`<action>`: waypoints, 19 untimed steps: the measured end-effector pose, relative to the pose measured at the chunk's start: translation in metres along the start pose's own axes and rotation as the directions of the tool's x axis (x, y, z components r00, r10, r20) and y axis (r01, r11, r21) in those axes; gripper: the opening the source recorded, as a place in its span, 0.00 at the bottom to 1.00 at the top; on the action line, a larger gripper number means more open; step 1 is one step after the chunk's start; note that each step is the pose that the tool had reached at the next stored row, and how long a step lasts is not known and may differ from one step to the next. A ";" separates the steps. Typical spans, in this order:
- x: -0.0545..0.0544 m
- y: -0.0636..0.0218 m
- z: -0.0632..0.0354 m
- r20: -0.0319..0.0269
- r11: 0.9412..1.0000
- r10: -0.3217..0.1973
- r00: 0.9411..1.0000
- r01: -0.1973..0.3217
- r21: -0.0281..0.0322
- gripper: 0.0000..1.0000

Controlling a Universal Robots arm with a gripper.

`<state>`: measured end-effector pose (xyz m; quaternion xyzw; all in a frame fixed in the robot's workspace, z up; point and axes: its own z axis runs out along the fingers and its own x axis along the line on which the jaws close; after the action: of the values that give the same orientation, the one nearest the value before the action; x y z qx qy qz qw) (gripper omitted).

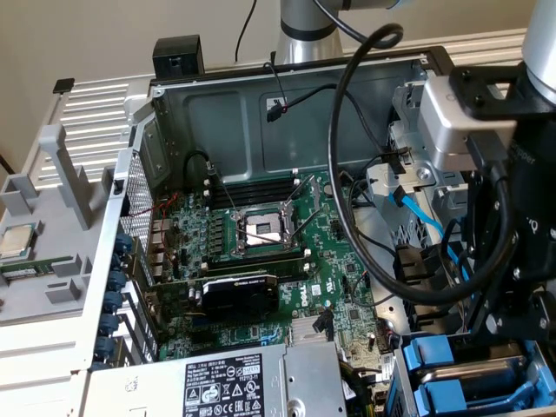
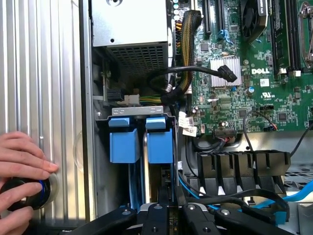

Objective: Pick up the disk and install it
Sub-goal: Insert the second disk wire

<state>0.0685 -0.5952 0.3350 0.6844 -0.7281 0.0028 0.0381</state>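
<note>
The disk (image 2: 159, 142) stands on edge in the drive bay, one of two blue-fronted carriers side by side, its long axis running straight down into the bay. The gripper (image 2: 168, 208) sits directly over it, fingers nearly shut around its edge.

Thing: the disk (image 2: 160, 142), of which a blue plastic carrier front and a thin silvery metal edge show; its label face is hidden.
Pose: standing on edge, blue front facing the wrist camera.
Place: in the drive bay at the corner of the open computer case, in the slot nearer the motherboard.
Neighbour: a second blue carrier just beside it, parallel, on the side towards the case's outer wall.
</note>
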 end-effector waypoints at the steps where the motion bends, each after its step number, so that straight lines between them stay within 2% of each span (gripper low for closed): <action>1: 0.000 0.0000 0.0000 0.000 1.000 0.000 1.000 0.000 0.000 0.17; 13: 0.000 -0.0001 0.0009 0.000 1.000 0.000 1.000 0.000 0.000 0.17; 15: 0.000 -0.0001 0.0003 0.000 1.000 0.000 1.000 0.000 0.000 0.18; 16: 0.000 0.0000 -0.0004 -0.001 1.000 0.000 1.000 0.000 0.000 0.25; 19: 0.000 0.0001 -0.0011 -0.001 1.000 0.000 1.000 0.000 0.000 0.25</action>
<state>0.0685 -0.5947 0.3361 0.6843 -0.7281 0.0033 0.0385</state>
